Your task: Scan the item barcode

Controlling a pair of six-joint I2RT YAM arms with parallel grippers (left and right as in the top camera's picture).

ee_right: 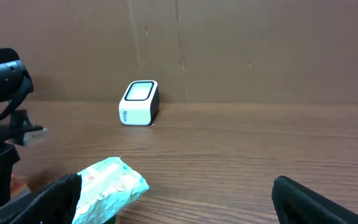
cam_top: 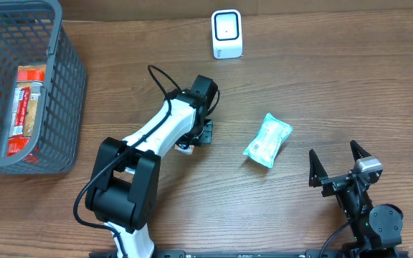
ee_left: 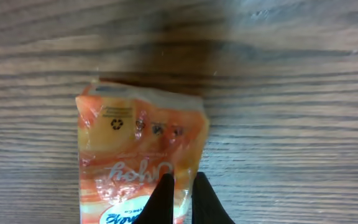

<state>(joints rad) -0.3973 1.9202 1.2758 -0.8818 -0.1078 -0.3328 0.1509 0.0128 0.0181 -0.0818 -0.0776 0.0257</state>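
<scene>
Round recycling-style mark on orange packet (ee_left: 123,149), upside-down script lettering there too blurred to read

The scanner (cam_top: 227,34) stands at the far side of the table (cam_top: 335,86). Well to the scanner's left sits the basket (cam_top: 70,86), with a packet (cam_top: 27,107) lying inside. Nearer than the scanner and slightly right lies a pouch (cam_top: 267,140). Nearer and slightly left, a sachet (ee_left: 135,149) lies under the left gripper (ee_left: 182,186). The right gripper (cam_top: 333,152) is nearest of all, to the scanner's right.
</scene>
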